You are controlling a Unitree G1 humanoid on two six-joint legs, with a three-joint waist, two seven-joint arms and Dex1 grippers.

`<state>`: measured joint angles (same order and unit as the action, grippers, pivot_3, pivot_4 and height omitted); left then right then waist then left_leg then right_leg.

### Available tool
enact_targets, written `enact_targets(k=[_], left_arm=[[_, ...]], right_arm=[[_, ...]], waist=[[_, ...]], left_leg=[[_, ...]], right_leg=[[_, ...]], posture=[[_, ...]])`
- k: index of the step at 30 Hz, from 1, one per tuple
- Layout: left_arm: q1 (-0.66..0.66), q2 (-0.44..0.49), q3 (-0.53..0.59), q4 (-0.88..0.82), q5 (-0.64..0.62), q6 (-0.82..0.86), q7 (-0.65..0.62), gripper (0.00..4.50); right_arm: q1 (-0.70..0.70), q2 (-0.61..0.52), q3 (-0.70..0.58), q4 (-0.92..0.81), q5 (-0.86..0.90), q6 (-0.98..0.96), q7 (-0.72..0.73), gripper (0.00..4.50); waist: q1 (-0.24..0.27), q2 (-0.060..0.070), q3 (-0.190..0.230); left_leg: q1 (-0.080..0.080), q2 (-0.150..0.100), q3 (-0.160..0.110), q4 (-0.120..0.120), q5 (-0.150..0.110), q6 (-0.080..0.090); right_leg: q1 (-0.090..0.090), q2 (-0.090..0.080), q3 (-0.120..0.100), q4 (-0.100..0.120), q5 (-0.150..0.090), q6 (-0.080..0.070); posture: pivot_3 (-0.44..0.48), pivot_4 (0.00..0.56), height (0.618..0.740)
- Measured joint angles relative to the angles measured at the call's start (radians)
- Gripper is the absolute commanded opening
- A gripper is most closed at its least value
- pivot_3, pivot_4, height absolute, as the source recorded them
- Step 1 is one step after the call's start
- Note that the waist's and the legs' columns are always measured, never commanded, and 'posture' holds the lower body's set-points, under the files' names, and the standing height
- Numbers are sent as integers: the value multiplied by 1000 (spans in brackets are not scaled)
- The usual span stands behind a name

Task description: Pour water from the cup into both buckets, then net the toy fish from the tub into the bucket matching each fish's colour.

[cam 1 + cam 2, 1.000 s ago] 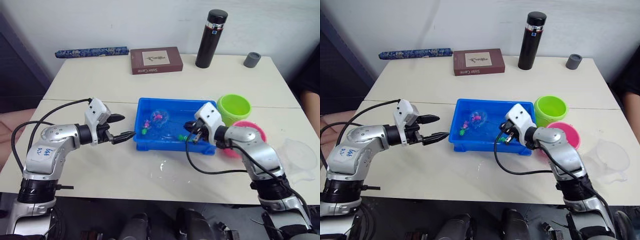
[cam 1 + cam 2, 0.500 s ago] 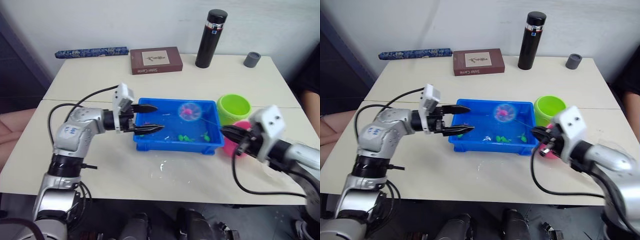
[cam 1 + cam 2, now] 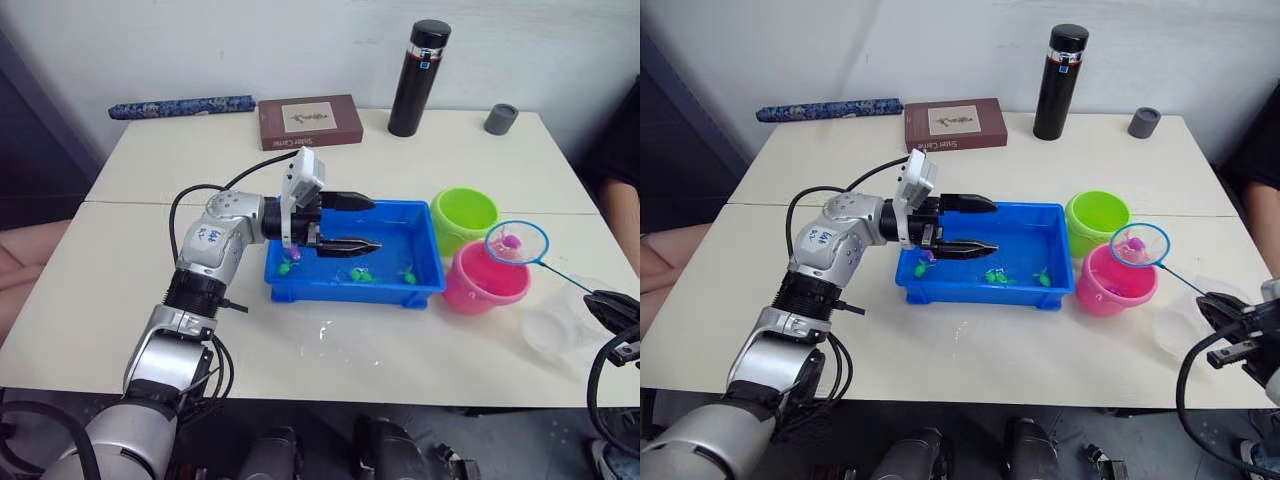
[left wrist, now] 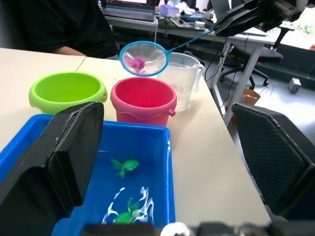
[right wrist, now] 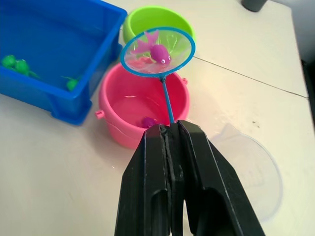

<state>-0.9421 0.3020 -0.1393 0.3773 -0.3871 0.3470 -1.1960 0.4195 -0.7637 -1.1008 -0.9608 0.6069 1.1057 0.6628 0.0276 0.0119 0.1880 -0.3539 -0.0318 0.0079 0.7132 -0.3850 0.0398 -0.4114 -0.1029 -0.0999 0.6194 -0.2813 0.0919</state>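
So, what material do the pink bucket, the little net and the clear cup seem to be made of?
The pink bucket looks like glossy moulded plastic, with a smooth rim and small lugs. The net has a thin blue hoop and handle, probably plastic, and a fine see-through mesh holding a pink fish. The cup looks like clear plastic, as the table shows through it.

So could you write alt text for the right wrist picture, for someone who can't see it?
The right gripper, shut on a thin blue net, holds a pink fish above the pink bucket. Beyond are the green bucket and the blue tub with green fish.
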Motion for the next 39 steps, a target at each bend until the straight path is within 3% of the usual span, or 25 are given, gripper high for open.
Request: enact_targets(k=[3,7,11,15,23,34,39], left_arm=[[1,7,1,21,7,-10,-7,4476],[1,1,1,23,12,-11,-8,4476],[10,5,1,20,15,-8,-5,4476],[10,8,1,13,17,-8,-4,4476],[13,11,2,9,20,-8,5,4476],[12,3,2,11,33,-15,5,4476],[12,-4,3,18,38,-24,3,4476]], right_arm=[[236,-56,104,2,-287,-285,7,0],[358,-91,225,82,-669,-753,-43,0],[334,-94,307,211,-890,-1069,-110,0],[349,-129,320,298,-1065,-1241,-115,0],[255,-88,301,377,-1147,-1364,-146,0],[259,-56,319,373,-1167,-1480,-82,0],[183,-52,288,372,-1186,-1475,-86,0]], waist=[[4,-1,1],[2,-2,1],[1,-2,1],[3,-2,1],[1,-2,1],[3,-2,1],[-1,-2,1]], left_leg=[[0,-1,1,-1,0,0],[1,-2,3,0,0,0],[2,0,3,0,1,-1],[1,1,2,0,1,-2],[2,1,3,0,1,-2],[2,1,2,0,1,-2],[2,0,3,1,1,-2]], right_leg=[[0,2,1,-1,0,1],[0,4,6,-1,1,3],[0,4,6,-3,1,3],[1,5,6,-7,1,3],[1,4,6,-7,1,3],[2,5,5,-4,1,3],[2,5,6,-3,1,3]], posture=[[0,150,740],[0,150,740],[0,150,740],[0,150,740],[0,150,740],[0,150,740],[0,150,740]])
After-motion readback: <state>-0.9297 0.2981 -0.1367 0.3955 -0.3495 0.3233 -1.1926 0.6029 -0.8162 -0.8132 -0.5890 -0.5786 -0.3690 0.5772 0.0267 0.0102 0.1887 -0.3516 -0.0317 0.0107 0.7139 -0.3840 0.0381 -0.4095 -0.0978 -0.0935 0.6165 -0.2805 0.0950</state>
